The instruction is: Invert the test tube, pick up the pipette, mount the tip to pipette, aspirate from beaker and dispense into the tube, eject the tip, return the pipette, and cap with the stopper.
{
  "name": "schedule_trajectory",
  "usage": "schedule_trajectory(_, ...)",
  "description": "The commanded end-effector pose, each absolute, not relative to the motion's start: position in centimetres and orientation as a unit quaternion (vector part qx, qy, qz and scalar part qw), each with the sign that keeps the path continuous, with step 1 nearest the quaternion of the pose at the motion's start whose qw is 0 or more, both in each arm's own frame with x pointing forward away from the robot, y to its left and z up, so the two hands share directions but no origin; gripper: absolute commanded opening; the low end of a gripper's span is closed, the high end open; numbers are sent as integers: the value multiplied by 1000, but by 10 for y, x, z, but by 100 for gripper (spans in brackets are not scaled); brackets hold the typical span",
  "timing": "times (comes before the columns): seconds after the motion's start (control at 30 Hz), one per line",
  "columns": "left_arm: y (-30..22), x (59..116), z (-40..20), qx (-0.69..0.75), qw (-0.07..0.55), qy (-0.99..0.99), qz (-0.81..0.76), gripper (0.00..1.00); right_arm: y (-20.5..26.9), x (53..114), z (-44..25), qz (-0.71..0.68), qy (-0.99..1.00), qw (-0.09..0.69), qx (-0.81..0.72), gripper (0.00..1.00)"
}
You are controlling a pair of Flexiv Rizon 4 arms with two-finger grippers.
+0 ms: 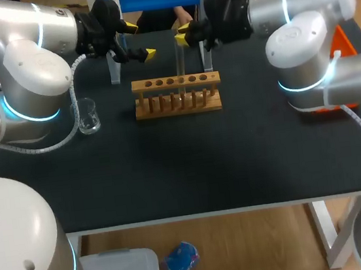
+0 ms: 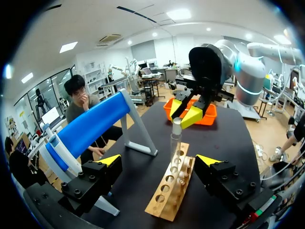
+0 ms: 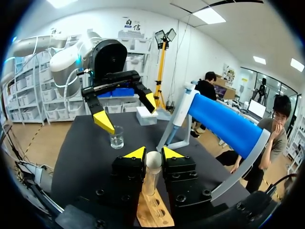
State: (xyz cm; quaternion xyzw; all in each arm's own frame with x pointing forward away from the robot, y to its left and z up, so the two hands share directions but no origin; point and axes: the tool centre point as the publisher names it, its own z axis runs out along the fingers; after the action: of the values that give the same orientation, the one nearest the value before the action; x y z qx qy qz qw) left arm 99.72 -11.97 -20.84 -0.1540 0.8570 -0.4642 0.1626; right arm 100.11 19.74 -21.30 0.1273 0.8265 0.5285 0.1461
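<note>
Right tool (image 3: 152,153) is clamped on the top of the test tube (image 2: 175,143), which stands upright in the wooden rack (image 1: 176,96) near the tabletop's (image 1: 191,166) far edge. Left tool (image 2: 158,159) gapes wide, holding nothing. A glass beaker (image 1: 88,117) sits near the left edge; its contents are unclear.

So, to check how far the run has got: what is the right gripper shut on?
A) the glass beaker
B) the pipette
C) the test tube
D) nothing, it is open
C: in the right wrist view, both yellow-tipped fingers of the right gripper press the test tube from two sides over the wooden rack, while the left gripper is open and empty.
</note>
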Motion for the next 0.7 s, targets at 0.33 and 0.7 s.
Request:
schedule_trajectory(0.33,-120,998,-208,-154,161,858,-463,100,199,1001,-212,531,826,147,122,0)
schedule_trajectory(0.7,-120,998,-208,-154,161,858,-463,100,200,1004,-216,527,829,143,122,0)
